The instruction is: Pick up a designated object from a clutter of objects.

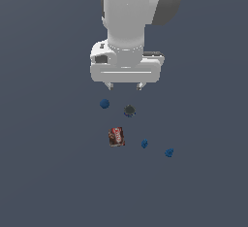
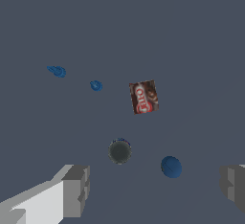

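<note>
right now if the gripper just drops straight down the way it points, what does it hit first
Probably bare floor. The open gripper points down at the gap between the blue ball and the dark round item, touching neither; depth is uncertain, so a finger could clip either.

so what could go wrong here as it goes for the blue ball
The dark round item sits close beside the blue ball, so the open gripper, hanging above both, might close on the wrong one or knock it. The ball is smooth and round, so it could roll or slip from the fingers. The two lumpy blue pieces share its colour and could be mistaken for it.
</note>
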Controlling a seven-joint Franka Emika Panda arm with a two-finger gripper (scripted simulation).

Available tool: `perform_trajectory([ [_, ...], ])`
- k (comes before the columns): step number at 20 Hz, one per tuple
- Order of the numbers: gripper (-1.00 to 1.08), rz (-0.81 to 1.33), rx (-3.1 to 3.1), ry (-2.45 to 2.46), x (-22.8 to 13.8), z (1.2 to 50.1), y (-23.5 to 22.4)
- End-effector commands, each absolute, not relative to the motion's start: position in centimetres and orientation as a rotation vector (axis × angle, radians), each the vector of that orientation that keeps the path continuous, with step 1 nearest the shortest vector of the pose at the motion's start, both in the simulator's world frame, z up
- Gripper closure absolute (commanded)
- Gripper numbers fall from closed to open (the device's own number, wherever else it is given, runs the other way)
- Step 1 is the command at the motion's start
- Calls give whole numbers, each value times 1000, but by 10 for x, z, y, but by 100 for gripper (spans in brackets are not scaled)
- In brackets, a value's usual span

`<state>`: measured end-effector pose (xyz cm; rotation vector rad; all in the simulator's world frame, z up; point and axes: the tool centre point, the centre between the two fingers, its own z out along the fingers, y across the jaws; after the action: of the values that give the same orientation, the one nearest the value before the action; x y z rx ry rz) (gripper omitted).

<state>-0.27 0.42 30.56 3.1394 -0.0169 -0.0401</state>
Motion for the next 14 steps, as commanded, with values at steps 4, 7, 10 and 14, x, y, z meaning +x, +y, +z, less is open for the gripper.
perform_trajectory([
  [4, -92, -44, 3143, -13, -3, 306, 4],
  [7, -92, -55, 3151, -1, -4, 306, 4],
  [10, -92, -61, 3156, 5, -4, 306, 5],
  [14, -92, -60, 3155, 3, -4, 306, 4],
])
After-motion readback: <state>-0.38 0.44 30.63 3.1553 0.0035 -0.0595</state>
